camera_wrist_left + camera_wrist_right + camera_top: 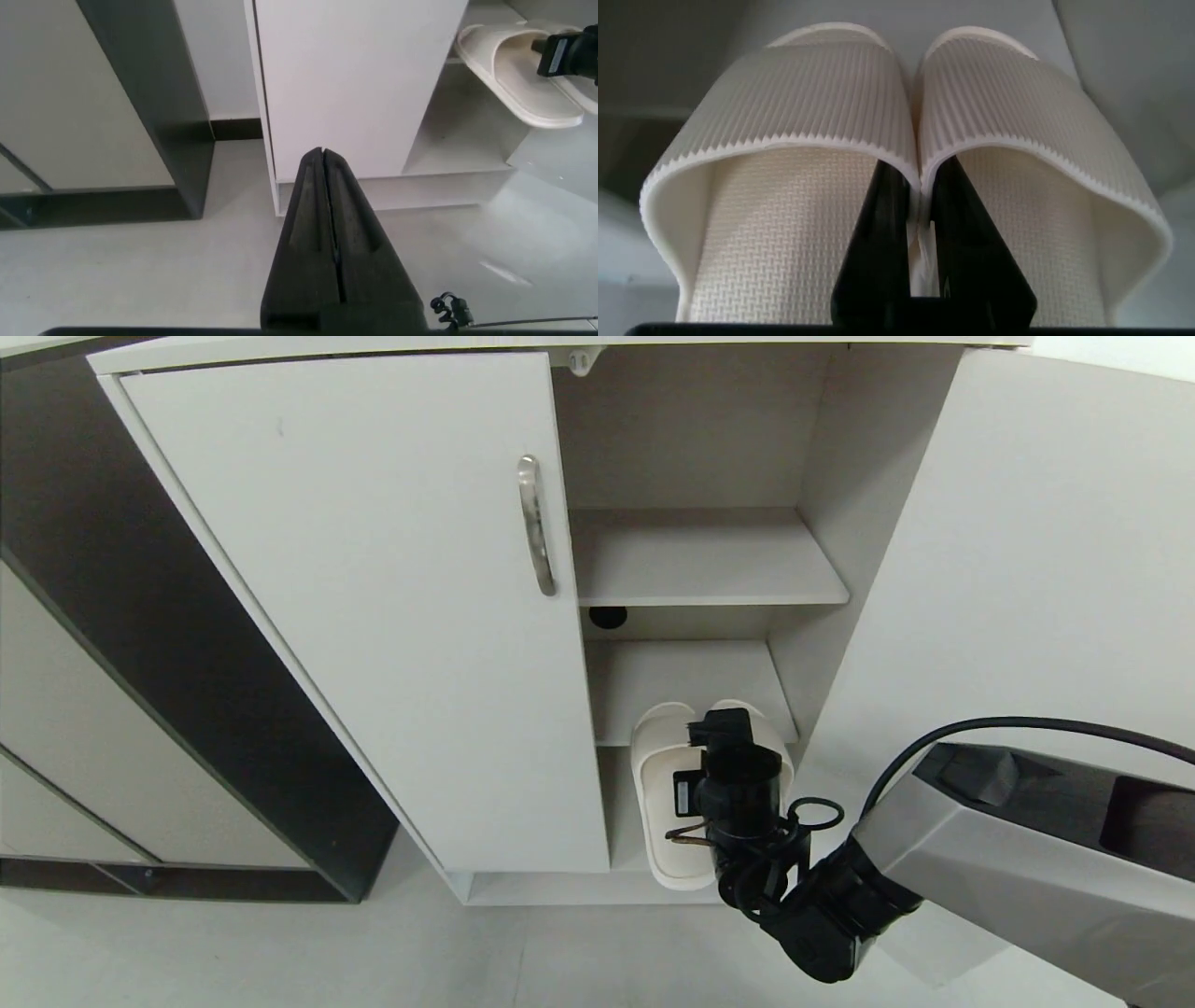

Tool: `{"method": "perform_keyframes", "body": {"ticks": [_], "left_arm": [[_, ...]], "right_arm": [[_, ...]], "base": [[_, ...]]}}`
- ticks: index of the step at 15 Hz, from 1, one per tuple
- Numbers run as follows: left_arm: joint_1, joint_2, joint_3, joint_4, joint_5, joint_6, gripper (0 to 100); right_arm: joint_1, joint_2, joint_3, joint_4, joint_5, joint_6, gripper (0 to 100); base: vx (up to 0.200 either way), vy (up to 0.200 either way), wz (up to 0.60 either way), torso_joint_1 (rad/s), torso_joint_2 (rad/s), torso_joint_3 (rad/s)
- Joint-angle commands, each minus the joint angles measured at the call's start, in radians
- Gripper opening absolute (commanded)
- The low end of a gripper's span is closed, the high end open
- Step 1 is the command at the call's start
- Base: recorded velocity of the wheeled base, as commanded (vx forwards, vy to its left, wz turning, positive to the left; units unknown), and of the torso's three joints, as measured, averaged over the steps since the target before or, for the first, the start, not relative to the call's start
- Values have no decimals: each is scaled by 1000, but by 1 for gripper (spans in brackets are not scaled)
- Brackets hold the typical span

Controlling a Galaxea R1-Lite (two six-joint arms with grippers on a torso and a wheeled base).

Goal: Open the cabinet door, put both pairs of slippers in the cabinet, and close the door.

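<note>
Slippers [665, 793] clamped in our right claw [920, 187], at the open cabinet [691, 439], our left claw [322, 163] pressed together before its closed door [373, 616]

A white cabinet [373, 616] stands on the pale floor [280, 952] before me; cream slippers [658, 784], pinched in my right gripper [721, 721], hang near its lower shelf [681, 686].

I see a dark grey panel [140, 616] at nine o'clock, a pale wall panel [56, 737] beyond it, light grey floor [373, 952] at six.
</note>
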Motion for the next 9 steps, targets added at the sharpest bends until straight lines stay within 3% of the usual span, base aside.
{"method": "perform_keyframes", "body": {"ticks": [1,4,9], "left_arm": [[0,2,0,-1,0,0,0],[0,2,0,-1,0,0,0],[0,2,0,-1,0,0,0]], "right_arm": [[0,-5,0,-1,0,0,0],[0,-4,-2,-3,2,2,0],[-32,32,-61,-7,5,2,0]], "base": [[200,0,0,2,2,-2],[200,0,0,-1,5,1],[0,0,0,0,0,0]]}}
